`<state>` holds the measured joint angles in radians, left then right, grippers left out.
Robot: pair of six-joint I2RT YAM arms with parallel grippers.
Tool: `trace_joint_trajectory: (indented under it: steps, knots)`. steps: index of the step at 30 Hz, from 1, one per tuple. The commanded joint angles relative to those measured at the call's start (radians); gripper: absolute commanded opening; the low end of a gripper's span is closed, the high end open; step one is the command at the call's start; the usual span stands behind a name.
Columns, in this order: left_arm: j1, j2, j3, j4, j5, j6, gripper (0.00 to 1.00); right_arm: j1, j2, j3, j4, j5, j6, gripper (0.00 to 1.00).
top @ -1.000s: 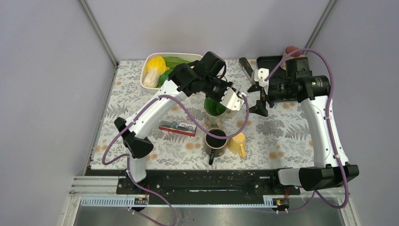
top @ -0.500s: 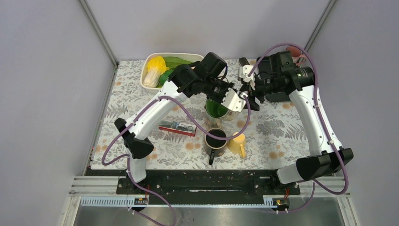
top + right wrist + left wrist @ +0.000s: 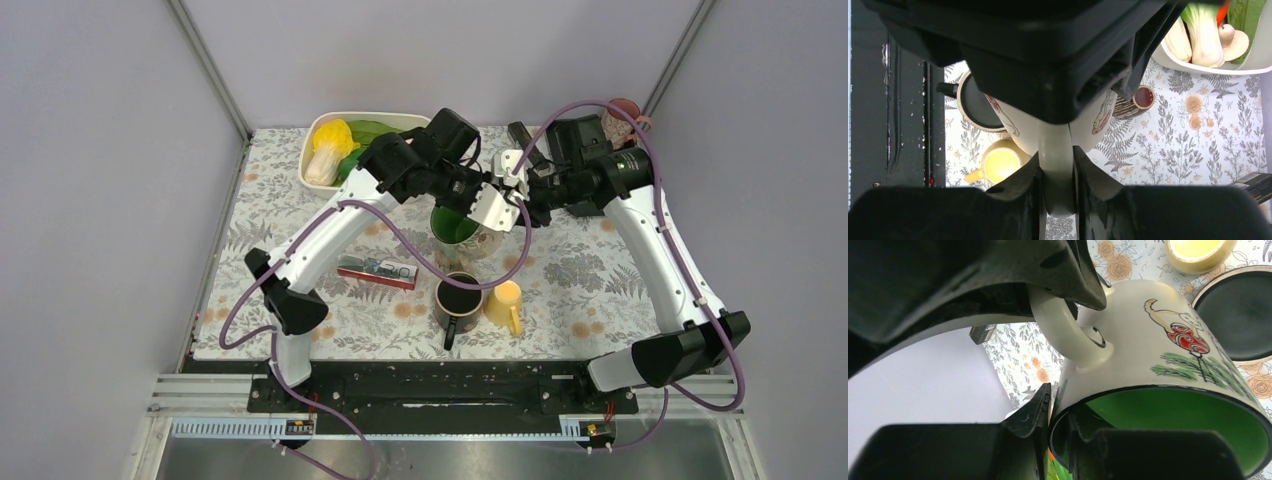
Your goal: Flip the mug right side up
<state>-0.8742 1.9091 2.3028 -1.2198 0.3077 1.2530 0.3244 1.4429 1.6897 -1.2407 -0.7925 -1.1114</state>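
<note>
Mug [image 3: 455, 226] sits betw both grippers, gripped from 2 sides. L gripper [image 3: 1060, 415] is pinching the rim: one finger [image 3: 1023, 430] outside the wall, the other inside against the green lining, wall squeezed betw them. R gripper [image 3: 1057, 160] is pressed onto the handle [image 3: 1055, 145], one finger each side, both touching it. L wrist cam shows the same, w/ the dark R fingers nipping the white loop just above the L gripper's own tips. From overhead the L gripper [image 3: 478, 205] and R gripper [image 3: 522, 195] meet nose to nose, mug directly under the L one and just left of the R one. Mug is tilted, its green inside open to the overhead cam; a cat + red ornament print shows on the cream side in the L wrist cam. Its base hangs well clear of the floral cloth [image 3: 600, 270]. On the arm-base side of both grippers, near them, an upright black mug [image 3: 460, 300] w/ a yellow cup [image 3: 505, 302] just beside it on its right; R wrist cam has both under its fingers, left of the handle. Red-and-white box [image 3: 378, 270] lies flat, left of the black mug, under the L forearm. Cream tub [image 3: 312, 160] w/ toy veg is well behind the L gripper, far-left
</note>
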Motion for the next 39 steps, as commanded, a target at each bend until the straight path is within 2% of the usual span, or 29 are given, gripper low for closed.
trace_joint_trajectory:
  steps: [1, 3, 7, 17, 26, 29, 32, 39]
  knots:
    - [-0.021, -0.027, 0.05, 0.203, 0.0, -0.051, 0.0, -0.001, -0.044, -0.068, 0.111, 0.059, 0.101, 0.0]
    - [-0.017, -0.029, 0.039, 0.222, -0.016, -0.048, 0.02, 0.0, -0.081, -0.115, 0.188, 0.092, 0.143, 0.0]
    - [-0.005, -0.031, 0.018, 0.247, -0.032, -0.042, 0.28, -0.001, -0.139, -0.174, 0.294, 0.141, 0.235, 0.0]
    - [0.012, -0.051, -0.029, 0.24, -0.068, -0.006, 0.42, -0.005, -0.188, -0.268, 0.356, 0.194, 0.266, 0.0]
    - [0.052, -0.068, -0.017, 0.239, -0.096, -0.016, 0.77, -0.062, -0.182, -0.267, 0.385, 0.238, 0.314, 0.0]
    - [0.066, -0.077, -0.026, 0.235, -0.103, -0.021, 0.86, -0.091, -0.185, -0.274, 0.411, 0.237, 0.339, 0.0]
    - [0.077, -0.086, -0.048, 0.234, -0.116, -0.021, 0.91, -0.11, -0.185, -0.274, 0.421, 0.24, 0.353, 0.0]
    - [0.107, -0.095, -0.054, 0.238, -0.145, -0.065, 0.93, -0.173, -0.191, -0.28, 0.491, 0.266, 0.407, 0.0]
